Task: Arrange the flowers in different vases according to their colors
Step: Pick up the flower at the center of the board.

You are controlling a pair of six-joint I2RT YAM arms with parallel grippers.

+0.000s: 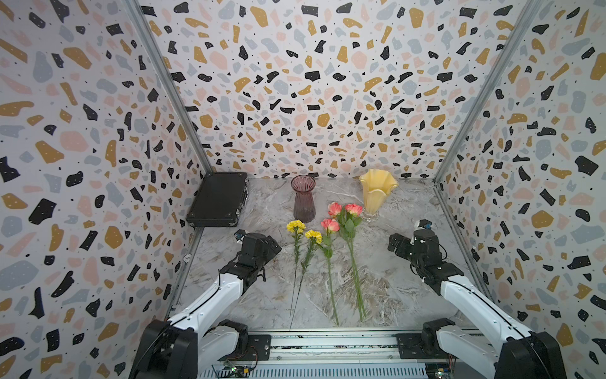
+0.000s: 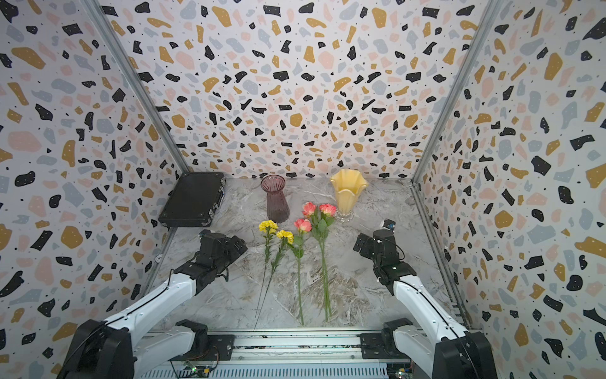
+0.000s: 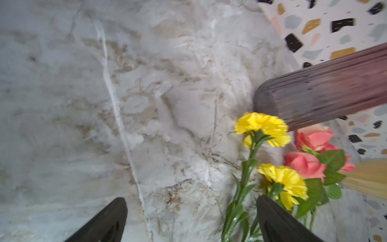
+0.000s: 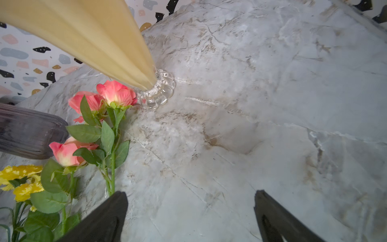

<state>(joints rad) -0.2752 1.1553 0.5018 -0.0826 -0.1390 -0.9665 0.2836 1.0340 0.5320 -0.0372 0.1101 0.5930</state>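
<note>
I see all five flowers lying flat on the marble table [image 1: 403, 288] between my arms: two yellow carnations [image 1: 295, 226] beside three pink roses [image 1: 330, 225], blooms pointing toward the vases. The purple ribbed vase [image 1: 303, 200] and the yellow wavy-rimmed vase [image 1: 376, 193] stand upright just behind them. My left gripper [image 3: 191, 200] and right gripper [image 4: 190, 193] hover over the table, jaws spread, gripping nothing.

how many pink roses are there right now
3, all lying on the table. The first rose and second rose lie side by side by the yellow vase; the third rose lies nearer the arms, beside a yellow flower. None seems hidden.
</note>
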